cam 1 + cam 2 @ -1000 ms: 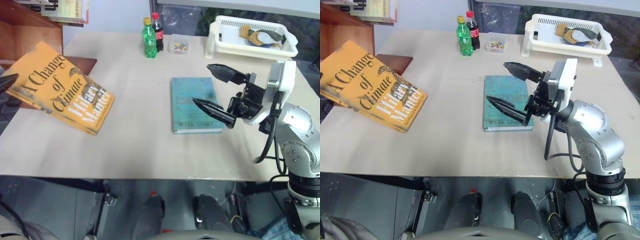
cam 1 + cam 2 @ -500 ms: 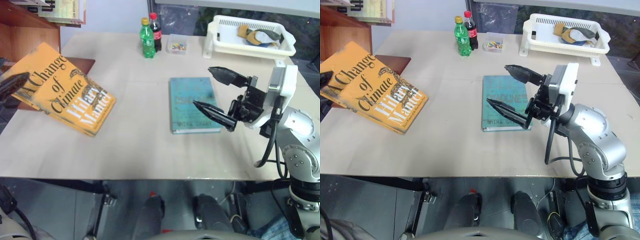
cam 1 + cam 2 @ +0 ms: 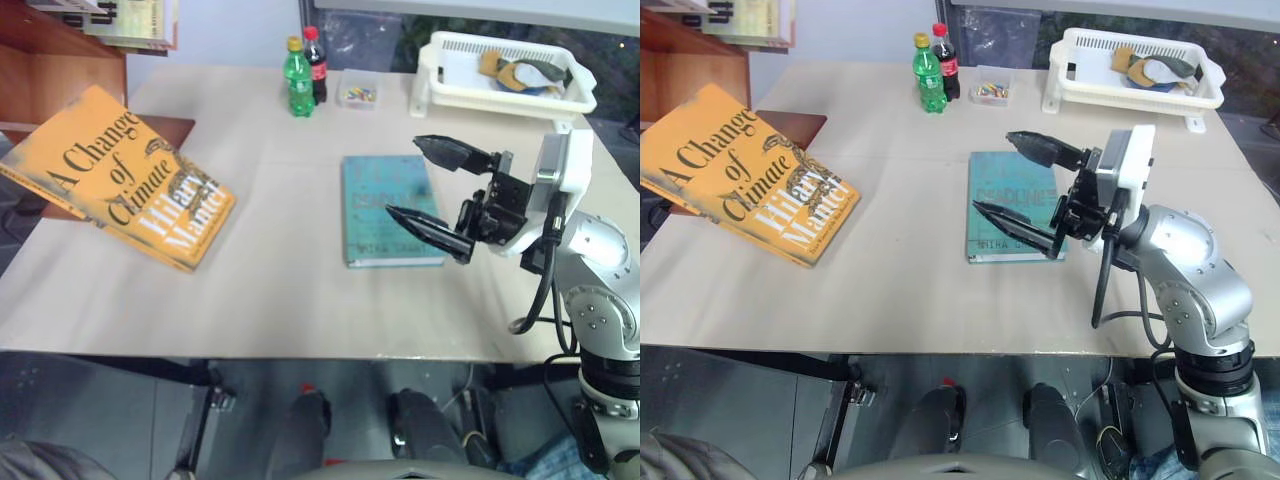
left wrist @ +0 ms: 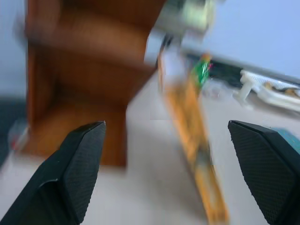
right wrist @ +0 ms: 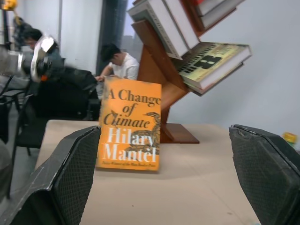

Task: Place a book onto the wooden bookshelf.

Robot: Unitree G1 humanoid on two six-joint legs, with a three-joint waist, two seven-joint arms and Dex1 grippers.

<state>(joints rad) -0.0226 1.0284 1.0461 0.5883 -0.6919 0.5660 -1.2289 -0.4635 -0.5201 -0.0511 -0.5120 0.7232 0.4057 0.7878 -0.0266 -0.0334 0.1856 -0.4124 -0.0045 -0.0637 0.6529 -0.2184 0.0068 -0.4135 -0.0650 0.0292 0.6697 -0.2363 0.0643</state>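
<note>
The thick orange-yellow book stands upright at the table's left side, clear of the reddish-brown wooden bookshelf, its lower end on the table. My left gripper is open and apart from the book; its wrist view looks along the book's edge with the bookshelf beside it. My right gripper hovers open and empty over a teal book. From the right wrist view, the orange book's front stands before the bookshelf.
A teal-blue book lies flat mid-table under my right gripper. At the back stand a green bottle, a cola bottle, a small clear box and a white basket. Books fill the shelves. A person sits beyond.
The left gripper's finger at the book's upper left corner has drawn away out of the head views. The book stays standing where it was. The right arm has not moved.
</note>
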